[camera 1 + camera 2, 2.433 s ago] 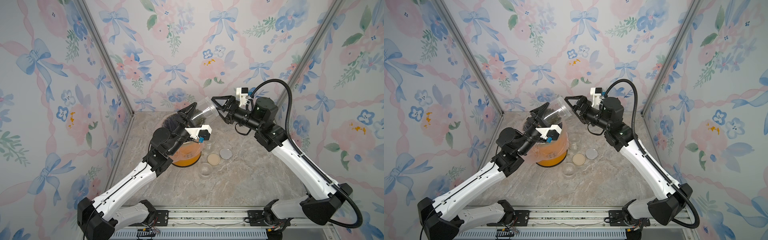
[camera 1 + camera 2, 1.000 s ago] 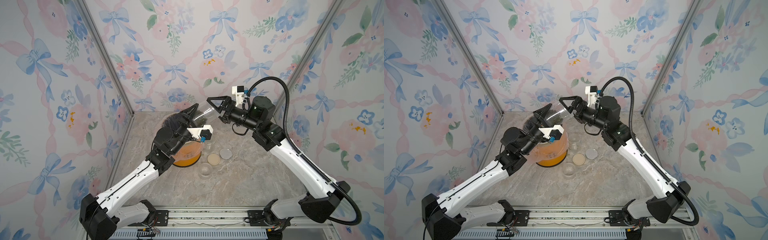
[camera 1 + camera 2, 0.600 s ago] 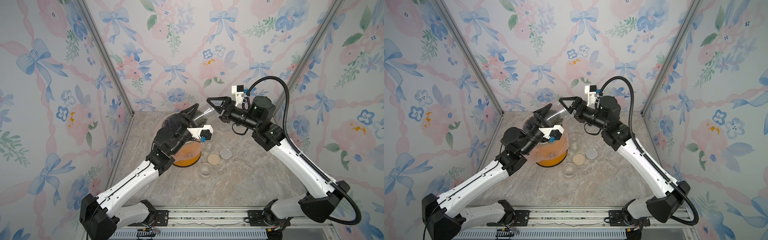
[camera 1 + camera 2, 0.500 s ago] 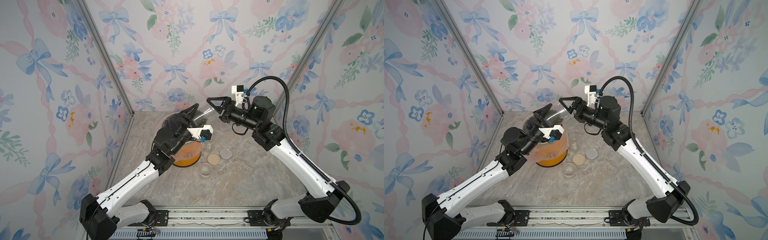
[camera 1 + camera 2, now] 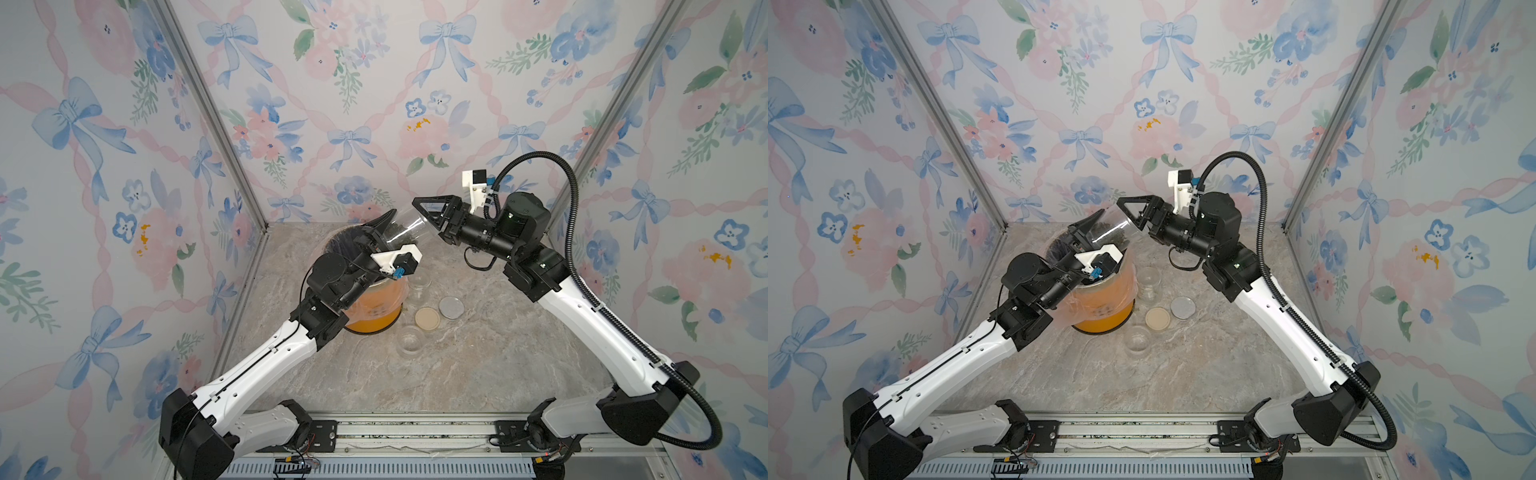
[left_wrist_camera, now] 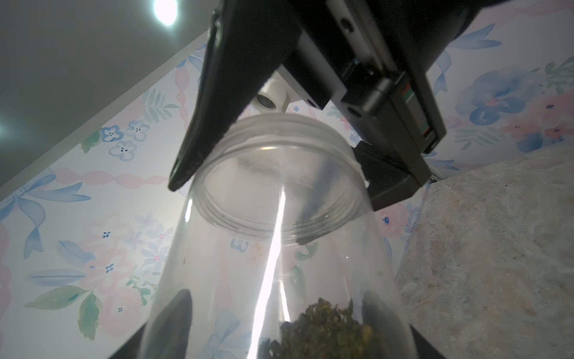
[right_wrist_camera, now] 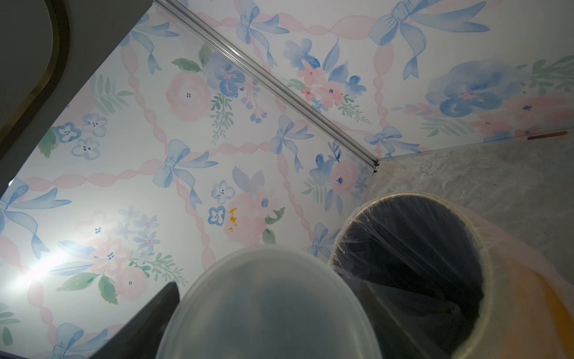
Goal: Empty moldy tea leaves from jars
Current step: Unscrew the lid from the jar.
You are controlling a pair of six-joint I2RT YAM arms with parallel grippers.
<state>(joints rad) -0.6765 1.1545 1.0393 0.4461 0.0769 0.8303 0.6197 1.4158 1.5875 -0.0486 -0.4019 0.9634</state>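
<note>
A clear jar (image 5: 405, 232) (image 5: 1113, 235) hangs tilted above the bin, held between both arms. My left gripper (image 5: 388, 237) (image 5: 1100, 239) is shut on the jar's body. In the left wrist view, dark olive tea leaves (image 6: 326, 329) lie inside the jar (image 6: 264, 248) between the left gripper (image 6: 276, 326) fingers. My right gripper (image 5: 422, 216) (image 5: 1129, 216) is shut on the translucent grey lid (image 7: 270, 304) at the jar's raised end. That lid fills the space between the right gripper (image 7: 270, 326) jaws in the right wrist view.
The orange plastic-lined bin (image 5: 374, 307) (image 5: 1104, 307) (image 7: 484, 248) stands under the jar, near the back left corner. Right of it on the marble table stand two empty clear jars (image 5: 409, 338) (image 5: 419, 282), a beige lid (image 5: 427, 318) and a silver lid (image 5: 451, 307).
Both grippers drew slightly closer together early on. The right gripper's jaws closed onto the lid within the last second.
</note>
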